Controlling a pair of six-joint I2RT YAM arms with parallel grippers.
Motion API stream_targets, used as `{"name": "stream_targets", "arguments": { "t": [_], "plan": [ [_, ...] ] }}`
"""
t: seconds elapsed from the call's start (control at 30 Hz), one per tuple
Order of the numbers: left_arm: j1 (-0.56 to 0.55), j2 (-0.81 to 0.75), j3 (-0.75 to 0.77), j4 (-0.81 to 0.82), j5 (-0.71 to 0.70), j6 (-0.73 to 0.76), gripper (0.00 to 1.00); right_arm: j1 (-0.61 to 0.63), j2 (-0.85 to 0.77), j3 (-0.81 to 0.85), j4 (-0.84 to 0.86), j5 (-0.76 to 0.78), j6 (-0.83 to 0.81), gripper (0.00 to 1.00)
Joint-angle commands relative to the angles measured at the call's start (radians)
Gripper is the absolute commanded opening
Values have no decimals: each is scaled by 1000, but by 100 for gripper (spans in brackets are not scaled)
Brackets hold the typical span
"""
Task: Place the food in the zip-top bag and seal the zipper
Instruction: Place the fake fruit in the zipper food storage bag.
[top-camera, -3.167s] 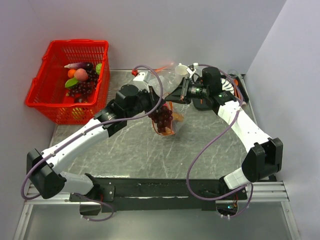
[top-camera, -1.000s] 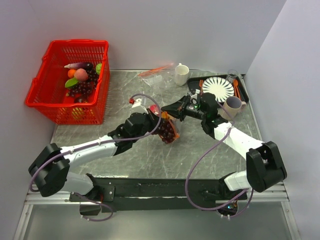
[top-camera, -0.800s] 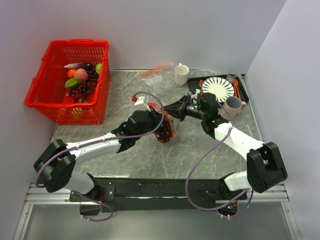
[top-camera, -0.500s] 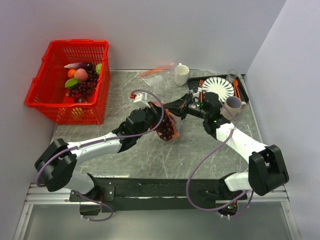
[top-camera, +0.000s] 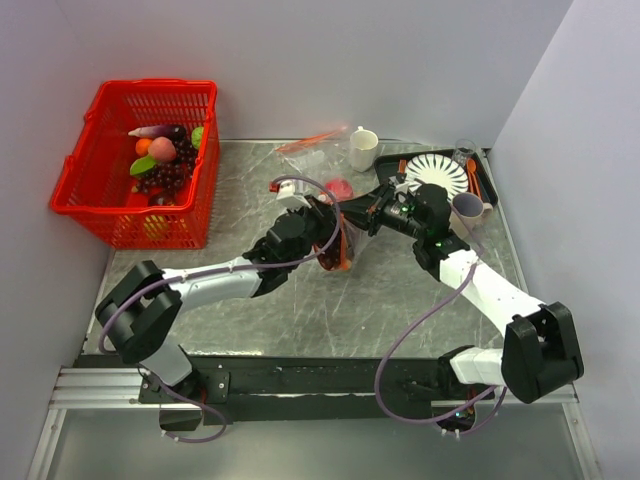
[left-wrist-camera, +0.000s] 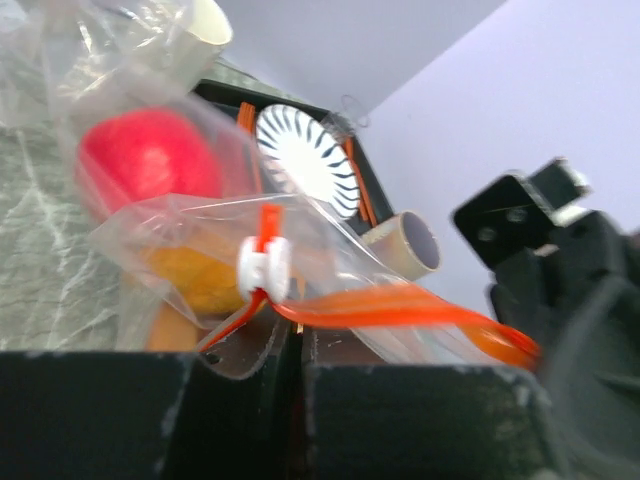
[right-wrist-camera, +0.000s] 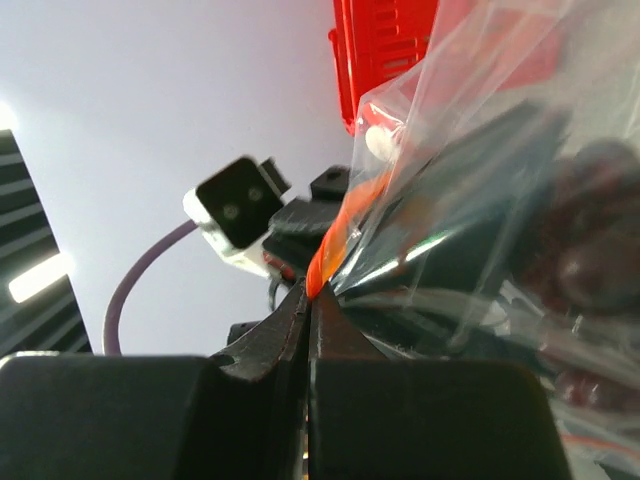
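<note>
Over the last half second the left arm has reached further out, and both grippers, with the bag between them, have stayed above the middle of the tabletop (top-camera: 300, 310). The left gripper (left-wrist-camera: 297, 335) has its jaws almost together, pinching the zipper (left-wrist-camera: 400, 305) just below its white slider (left-wrist-camera: 263, 265). The right gripper (right-wrist-camera: 308, 300) is clamped on the same orange-red strip from the other side. The zip-top bag (left-wrist-camera: 100, 80) hangs tilted between the two, above the middle of the tabletop. Inside it the left wrist view shows the red round fruit (left-wrist-camera: 150, 160) with the orange-brown curved piece (left-wrist-camera: 195, 282) just beneath, and the right wrist view shows the dark grape bunch (right-wrist-camera: 590, 270) behind the plastic. Further out, a striped plate (top-camera: 437, 175) lies on a black tray (top-camera: 385, 166) at the far right corner, with a mug (top-camera: 465, 208) beside it. A white cup (top-camera: 363, 148) stands at the far edge, next to a second clear bag (top-camera: 310, 150). A red basket (top-camera: 100, 205) sits at the far left corner.
</note>
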Motion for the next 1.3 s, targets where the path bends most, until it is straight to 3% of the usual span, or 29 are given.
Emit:
{"name": "stream_targets", "arguments": {
  "t": [0.0, 0.07, 0.2, 0.3, 0.57, 0.73, 0.87, 0.97, 1.07, 1.27],
  "plan": [
    [3, -101, 12, 0, 78, -4, 18, -28, -12, -13, 108, -21, 38, 1],
    [3, -122, -3, -13, 119, -11, 21, -35, 3, -18, 136, -21, 48, 2],
    [3, -160, 6, -108, 189, -30, 54, -43, 42, -17, 145, -29, 40, 5],
    [3, -197, -1, -165, 221, -31, 68, -51, 51, -35, 164, -19, 46, 5],
    [-1, -380, -26, -355, 293, -70, 74, -71, 68, -43, 173, -18, 37, 5],
    [1, -524, 3, -592, 238, -54, 56, -78, 76, -43, 171, -23, 28, 5],
    [9, -602, -5, -757, 152, -61, 20, -81, 83, -44, 176, -24, 26, 5],
    [22, -639, -57, -803, 121, -83, 1, -81, 86, -40, 178, -24, 29, 5],
    [73, -651, -129, -788, 130, -106, 1, -81, 86, -29, 173, -26, 29, 5],
    [214, -610, -248, -607, 379, -133, 1, -83, 85, -14, 155, -30, 20, 5]
  ]
}}
